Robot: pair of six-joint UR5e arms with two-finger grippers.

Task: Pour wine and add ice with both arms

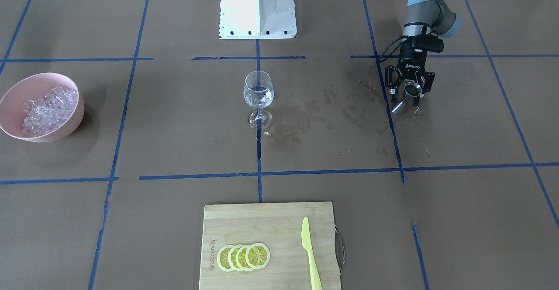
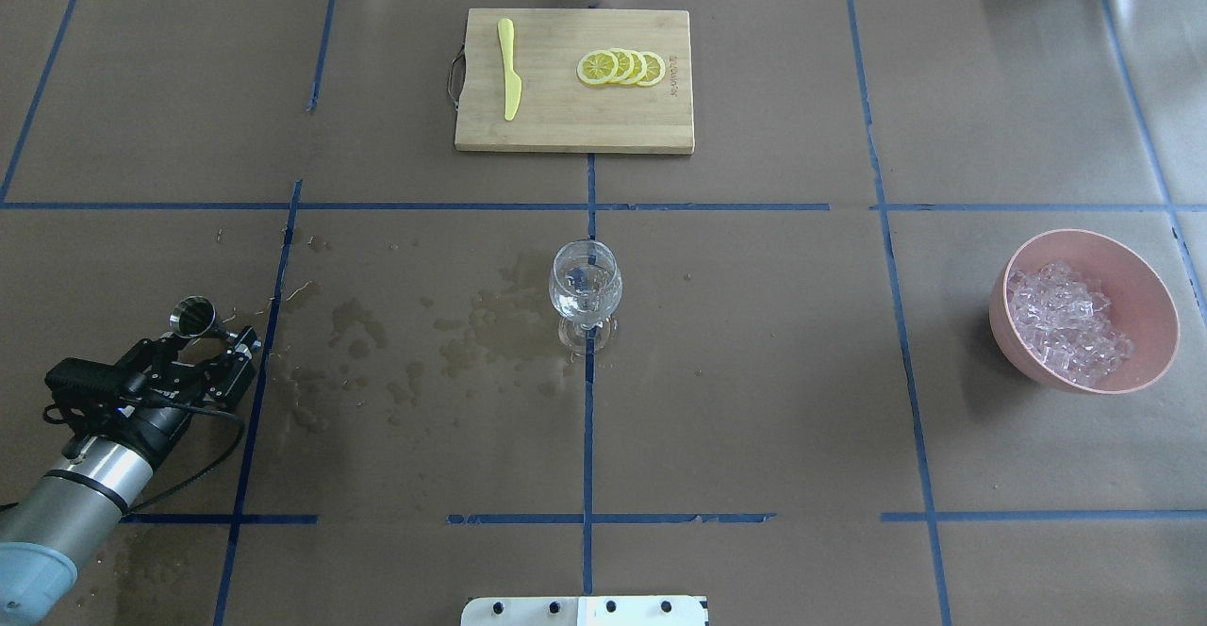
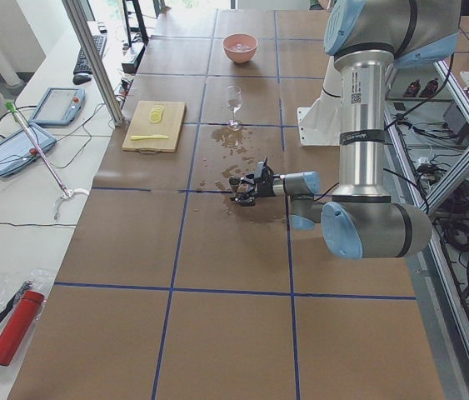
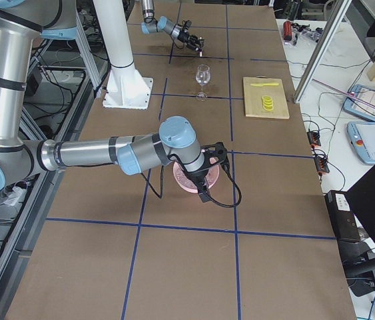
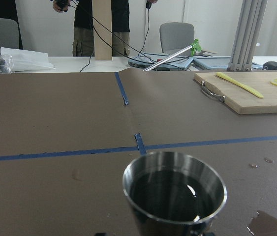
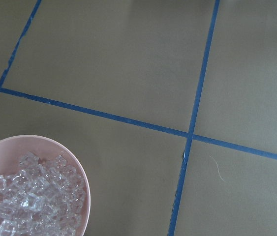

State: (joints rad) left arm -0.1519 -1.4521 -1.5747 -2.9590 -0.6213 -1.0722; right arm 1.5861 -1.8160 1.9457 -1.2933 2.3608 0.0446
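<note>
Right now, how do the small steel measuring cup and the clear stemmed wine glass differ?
The small steel measuring cup is opaque, between the left arm's still-open fingers; the clear stemmed wine glass is transparent, larger, standing upright, ungripped. Both hold some liquid.

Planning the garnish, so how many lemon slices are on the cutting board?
4 lemon slices, overlapping in one row on the cutting board; another could hide underneath.
</note>
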